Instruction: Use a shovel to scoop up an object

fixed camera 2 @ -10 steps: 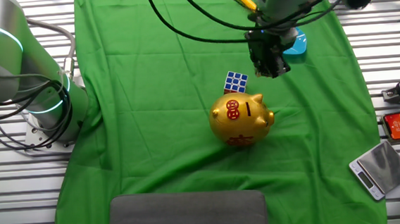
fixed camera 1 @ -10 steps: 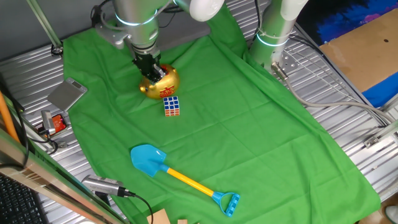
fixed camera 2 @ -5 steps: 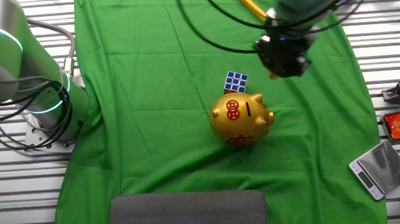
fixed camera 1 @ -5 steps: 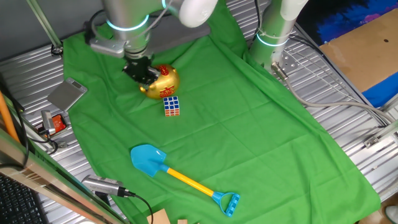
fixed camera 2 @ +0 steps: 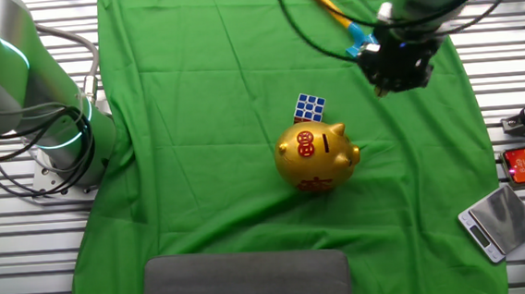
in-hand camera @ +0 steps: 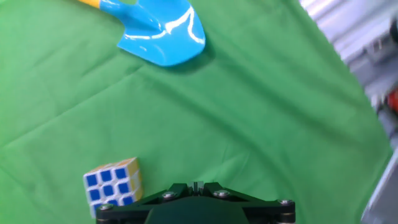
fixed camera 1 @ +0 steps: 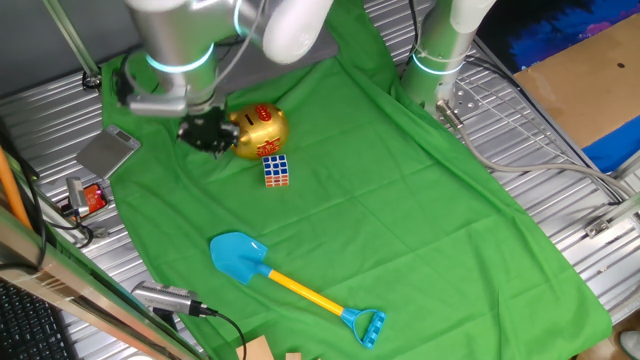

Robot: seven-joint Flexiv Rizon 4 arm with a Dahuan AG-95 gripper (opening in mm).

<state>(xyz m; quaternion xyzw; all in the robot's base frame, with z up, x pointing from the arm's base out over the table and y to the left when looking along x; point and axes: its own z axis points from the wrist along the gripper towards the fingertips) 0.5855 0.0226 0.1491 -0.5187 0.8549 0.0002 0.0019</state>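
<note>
Green cloth (fixed camera 1: 400, 200) covers the table; gripper (fixed camera 1: 207, 135) hangs above it with nothing in its grasp.

Gripper sits just beside the gold piggy bank (fixed camera 1: 258, 130), on the side toward the silver scale (fixed camera 1: 108, 152); its fingers are together. Shovel (fixed camera 1: 290, 284) lies flat on the cloth, well apart from the gripper, light blue blade toward the cube, yellow shaft running to the blue D-shaped end near the cloth edge. Cube (fixed camera 1: 276, 169) rests on the cloth just beside the piggy bank, between it and the shovel blade. In the hand view, cube (in-hand camera: 114, 185) is at lower left, blade (in-hand camera: 163, 34) at top.
</note>
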